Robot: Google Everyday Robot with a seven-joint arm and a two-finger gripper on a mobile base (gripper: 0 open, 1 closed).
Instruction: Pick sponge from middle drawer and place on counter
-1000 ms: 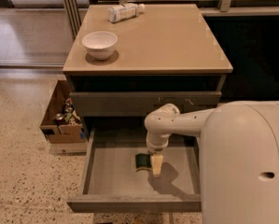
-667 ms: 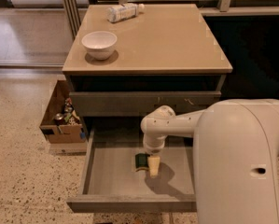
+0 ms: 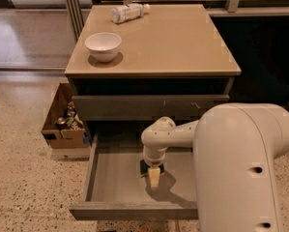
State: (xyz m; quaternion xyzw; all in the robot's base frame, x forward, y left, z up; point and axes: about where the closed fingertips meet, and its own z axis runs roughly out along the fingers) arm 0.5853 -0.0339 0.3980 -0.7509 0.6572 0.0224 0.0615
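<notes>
Inside the middle drawer (image 3: 112, 190), the gripper (image 3: 154, 177) is hanging low, the sponge (image 3: 144, 167) lying right against it at ten o'clock; whether it is clasping the sponge, I cannot tell.

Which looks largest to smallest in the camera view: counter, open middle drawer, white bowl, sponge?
1. Glossy tan counter top.
2. Open grey middle drawer; it is nearer the camera, so the gap is unsure.
3. Round white bowl.
4. Dark green sponge, partly hidden under the robot's hand inside the drawer.
</notes>
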